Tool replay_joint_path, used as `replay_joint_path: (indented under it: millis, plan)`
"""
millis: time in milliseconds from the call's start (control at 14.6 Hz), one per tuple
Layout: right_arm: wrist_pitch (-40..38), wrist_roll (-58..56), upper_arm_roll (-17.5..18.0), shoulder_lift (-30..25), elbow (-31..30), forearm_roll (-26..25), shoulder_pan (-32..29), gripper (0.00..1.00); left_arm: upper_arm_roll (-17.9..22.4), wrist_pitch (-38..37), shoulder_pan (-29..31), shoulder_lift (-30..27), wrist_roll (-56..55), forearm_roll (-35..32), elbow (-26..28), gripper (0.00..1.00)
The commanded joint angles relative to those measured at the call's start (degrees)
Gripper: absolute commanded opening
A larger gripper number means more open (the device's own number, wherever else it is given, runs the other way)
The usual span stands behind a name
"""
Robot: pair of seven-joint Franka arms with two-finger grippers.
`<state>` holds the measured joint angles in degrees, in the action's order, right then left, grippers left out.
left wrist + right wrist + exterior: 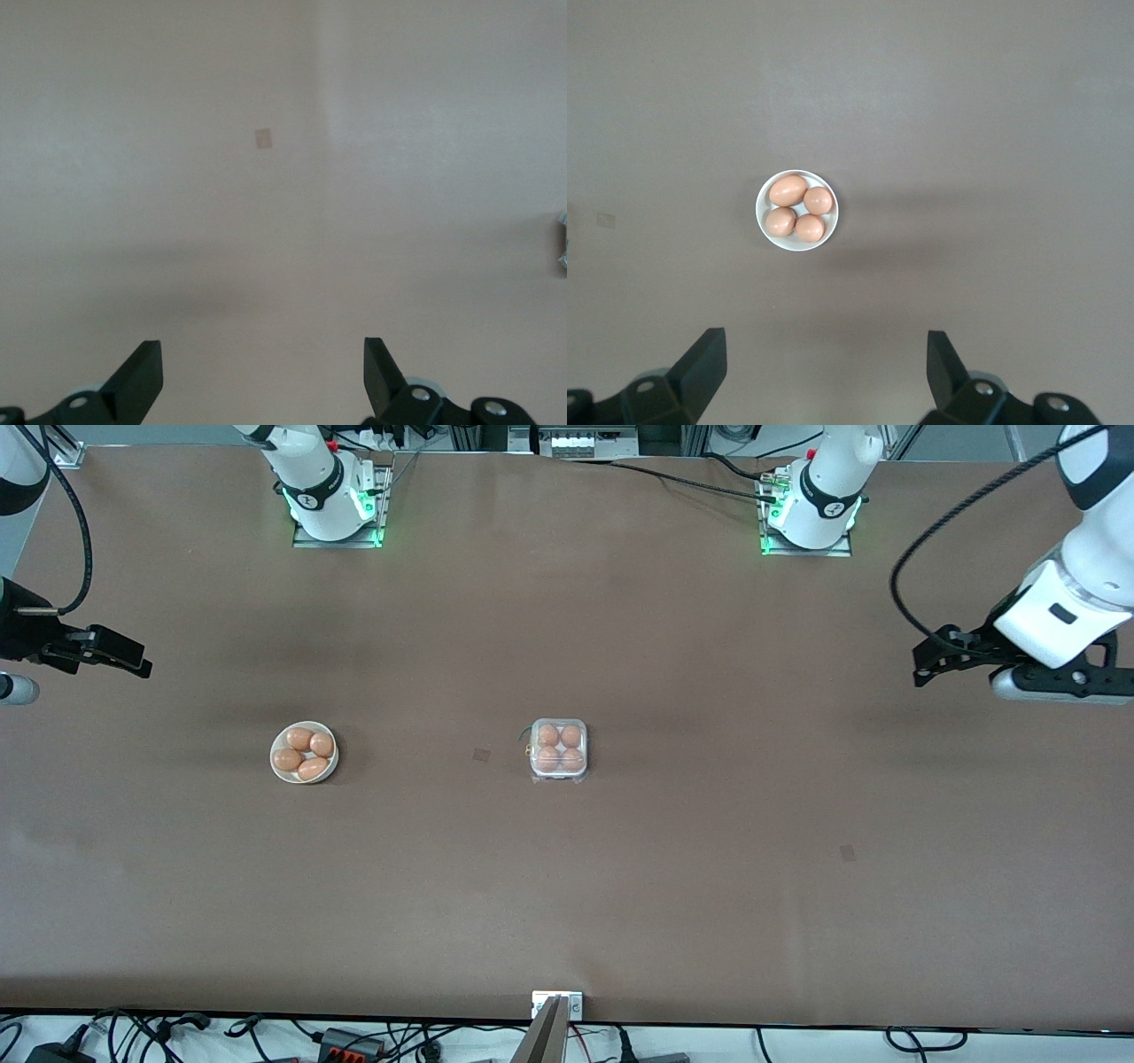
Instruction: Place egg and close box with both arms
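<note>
While four eggs sat in the closed box (558,750) at table centre, hung well clear: right gripper (106,653) toward the bowl (304,752) end, left gripper (941,657) at the other end, both sets of fingers apart, holding nothing.

You are seeing both arms running off the front view's side edges, so the right gripper (133,657) and left gripper (926,662) are showing only in part. The box (558,749) is appearing small, but you can tell its lid is sitting shut. Each wrist view is cutting its own fingers off at the frame edge.
</note>
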<state>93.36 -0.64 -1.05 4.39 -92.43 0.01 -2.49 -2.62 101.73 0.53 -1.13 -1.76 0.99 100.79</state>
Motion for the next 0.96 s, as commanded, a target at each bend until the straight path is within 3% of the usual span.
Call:
replay_joint_path:
  millis: [0,274,479,616,890]
  plan:
    - [-0.5,-0.8,1.0,-0.7,0.2,-0.1,-1.0,1.00,1.2,-1.2,-0.8,-3.2,-0.7,2.3,2.7,1.00]
    - [-0.8,-0.7,1.0,-0.4,1.4,0.0,-1.0,1.00,0.5,-11.8,-0.7,-2.6,-0.6,2.0,-0.9,1.00]
    - [-1.2,-0.7,1.0,-0.4,1.4,-0.1,-1.0,1.00,0.5,-15.2,-0.8,2.5,-1.2,1.4,-8.7,1.00]
    - [-1.3,-0.8,1.0,-0.4,1.4,-0.1,-1.0,1.00,0.6,-15.5,-0.4,4.9,-1.2,1.6,-11.7,1.00]
    - [-1.3,-0.7,1.0,-0.4,1.4,-0.1,-1.0,1.00,0.6,-11.9,0.0,4.6,-1.3,1.5,-11.8,1.00]
